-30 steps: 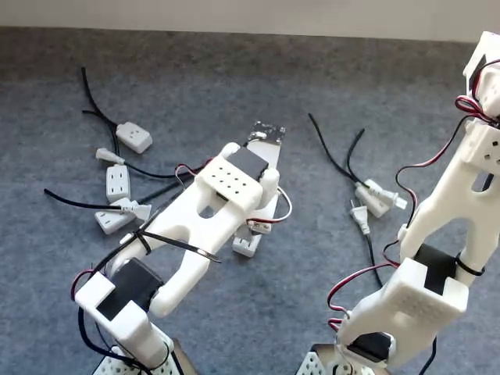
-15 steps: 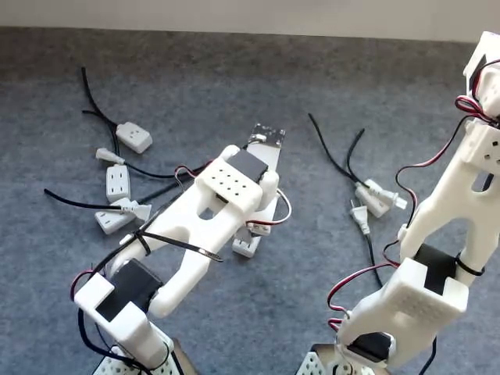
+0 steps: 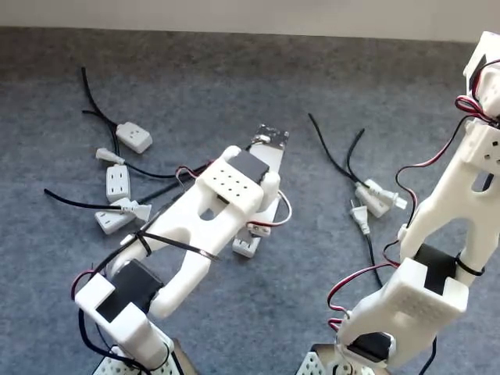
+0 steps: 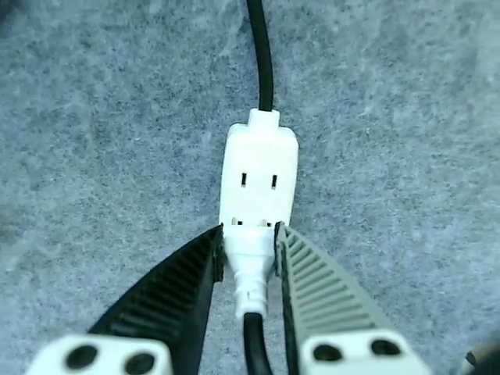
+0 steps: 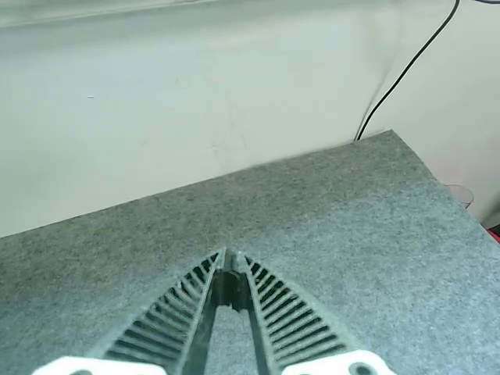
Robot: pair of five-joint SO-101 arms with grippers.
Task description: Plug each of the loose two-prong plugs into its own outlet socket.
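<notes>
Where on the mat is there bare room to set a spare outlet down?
Bare: the far strip of mat along the wall, and the near middle between the left arm and the right arm. Crowded: the outlet cluster at left and the plug pair beside the right arm.

Around the socket [image 4: 258, 176] you see rough, matt grey cloth [image 4: 94, 117], like felt. The socket and the plug [image 4: 250, 273] at its end are smooth white plastic, faintly glossy. The socket's cord [image 4: 262, 47] is smooth black. On the left gripper [image 4: 248, 233], the fingers [image 4: 180, 281] are ribbed matt plastic.
</notes>
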